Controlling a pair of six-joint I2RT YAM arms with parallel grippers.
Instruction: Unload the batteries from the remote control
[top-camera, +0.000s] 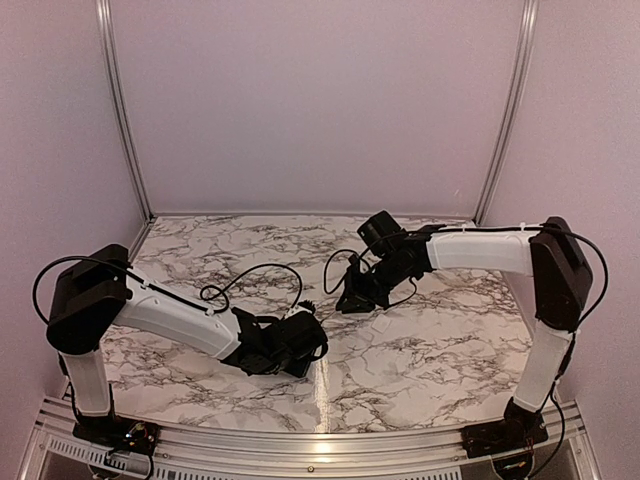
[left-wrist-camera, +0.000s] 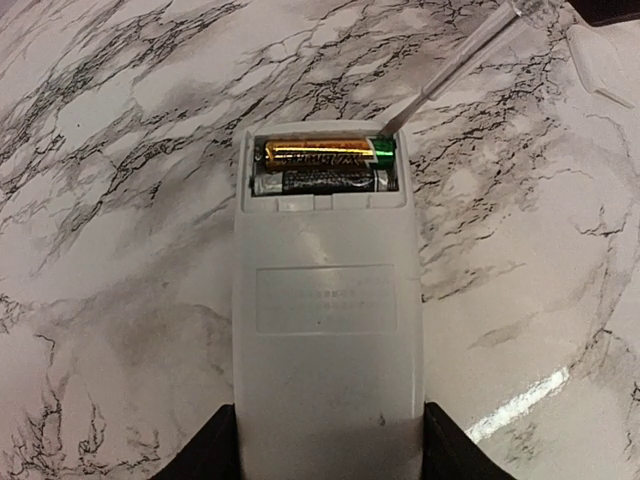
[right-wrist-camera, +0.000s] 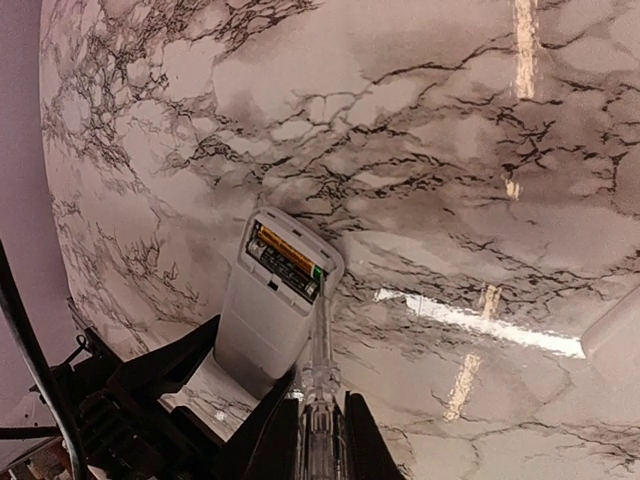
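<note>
One marbled table (top-camera: 430, 350) spreads under everything, white with dark veins. Over it my left arm (top-camera: 170, 315) reaches inward from the near left corner and my right arm (top-camera: 480, 250) folds in from the right, so the two wrists meet near the table's middle.

My left gripper (left-wrist-camera: 325, 455) is clamped on the remote control (left-wrist-camera: 325, 330), with one dark finger on each long side at its near end. The back face is turned up, and the battery compartment is at the end farthest from my wrist. Whether that far end rests on the marble I cannot tell.

My right gripper (right-wrist-camera: 318, 440) is closed around a clear rod (right-wrist-camera: 320, 365), which runs forward from between the fingers toward the remote. The rod's tip sits at a corner of the open compartment, just beside the green end of one cell. Whether it touches that cell I cannot tell.

The batteries (left-wrist-camera: 320, 155) both lie in the compartment, side by side across the remote's width. A gold one with a green end lies farther from my left wrist and a dark one nearer it.

A small white cover piece (left-wrist-camera: 600, 60) lies on the table off to the right of the remote, well apart from it, partly cut off by the edge of the left wrist view.
</note>
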